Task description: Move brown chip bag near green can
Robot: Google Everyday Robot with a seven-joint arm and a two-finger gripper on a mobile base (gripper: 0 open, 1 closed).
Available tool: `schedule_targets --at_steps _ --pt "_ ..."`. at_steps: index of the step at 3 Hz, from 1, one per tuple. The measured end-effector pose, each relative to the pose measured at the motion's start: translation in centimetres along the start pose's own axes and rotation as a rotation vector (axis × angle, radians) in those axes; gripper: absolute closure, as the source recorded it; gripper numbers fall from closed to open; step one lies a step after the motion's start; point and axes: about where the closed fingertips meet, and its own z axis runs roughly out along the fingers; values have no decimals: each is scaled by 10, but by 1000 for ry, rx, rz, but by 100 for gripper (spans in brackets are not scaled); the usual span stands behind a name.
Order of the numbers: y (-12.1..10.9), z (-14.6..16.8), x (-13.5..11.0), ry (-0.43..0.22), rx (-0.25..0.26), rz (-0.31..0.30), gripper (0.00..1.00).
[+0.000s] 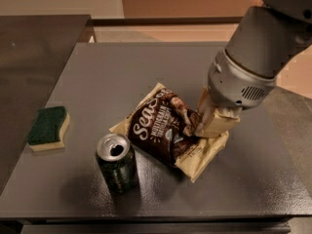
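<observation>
Treat brown chip bag [161, 130] as light, soft, crinkly, slippery; grip by right edge, where pincer is now opening; slide across table [122, 72] toward nearby green can [117, 165].

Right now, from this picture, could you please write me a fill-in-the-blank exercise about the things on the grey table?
The small dark green metal can stands ___ on the dark grey table.
In the picture, the green-and-yellow sponge lies to the ___ of the can.
The crinkly chip bag at the robot's gripper is dark ___ with cream edges.
Missing words: upright, left, brown.
</observation>
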Motion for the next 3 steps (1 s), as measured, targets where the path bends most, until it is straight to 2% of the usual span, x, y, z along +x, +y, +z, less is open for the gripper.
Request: schedule_targets --at_steps 1,2,3 --pt "7 0 -2 2 -9 -16 61" --pt "8 -2 -4 1 3 -22 14" --pt "6 -3 -5 -1 14 -21 0"
